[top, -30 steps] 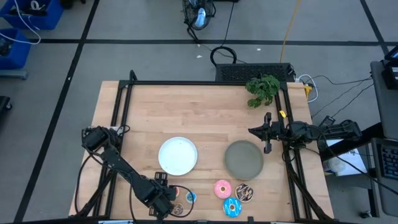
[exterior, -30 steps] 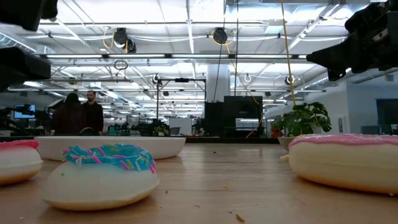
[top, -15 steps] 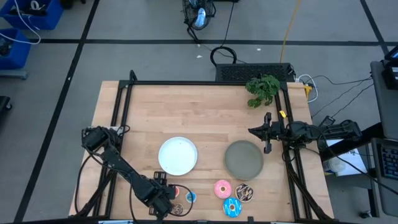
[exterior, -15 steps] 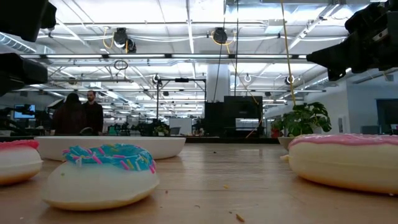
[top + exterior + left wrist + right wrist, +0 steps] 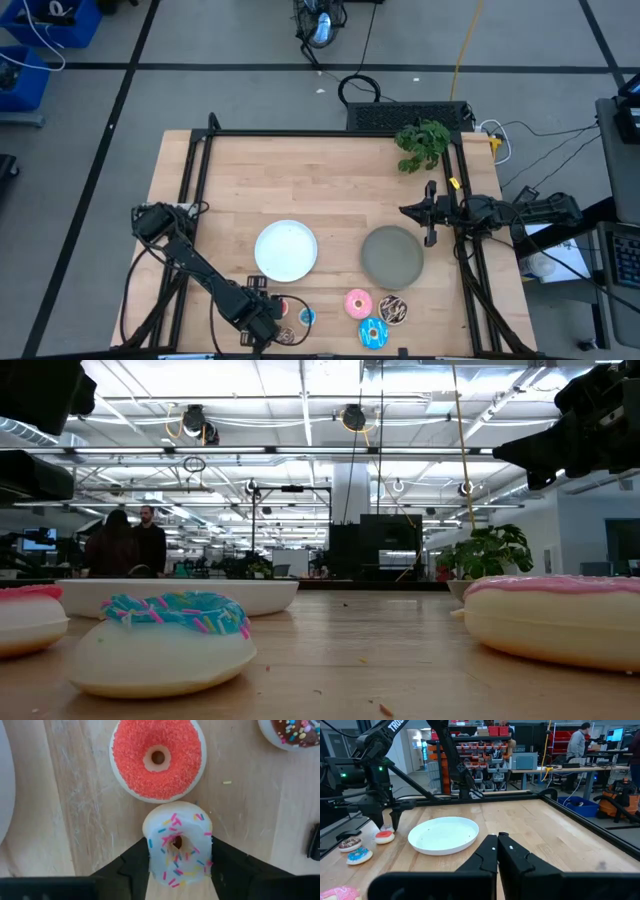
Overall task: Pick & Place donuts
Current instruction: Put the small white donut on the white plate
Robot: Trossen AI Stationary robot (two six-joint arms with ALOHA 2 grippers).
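High view: the left end effector point(image 5: 262, 318) is low at the near edge of the desk point(image 5: 300, 190), in the small donut cluster. The red donut point(image 5: 281, 307) and the small blue donut point(image 5: 306, 317) lie just beside it, towards the desk's middle, and the brown donut point(image 5: 286, 336) is nearer the edge. The pink donut point(image 5: 358, 303), the chocolate sprinkled donut point(image 5: 392, 311) and the large blue donut point(image 5: 373, 333) lie further towards the right arm. The white plate point(image 5: 286, 250) is close behind the cluster; the grey plate point(image 5: 392, 255) is beside it. The right end effector point(image 5: 428, 212) waits at the right rail, well apart from every donut.

Low view: the small blue donut point(image 5: 162, 642) and the pink donut point(image 5: 555, 618) fill the foreground; the white plate point(image 5: 175, 595) is behind them. Neither end effector's fingers can be read here.

Left wrist view: the whitish donut point(image 5: 178, 844), sprinkled, sits between the two dark fingers point(image 5: 131, 865), which press its sides, so the left end effector point(image 5: 179, 865) is clamped on it. The red donut point(image 5: 158, 758) lies flat just ahead, nearly touching.

Right wrist view: the right end effector point(image 5: 498, 849) has its fingers together, holding nothing.

Key relation: the left arm is far nearer, already gripping; the white plate is just beyond, so a lift and a short carry there looks likeliest.
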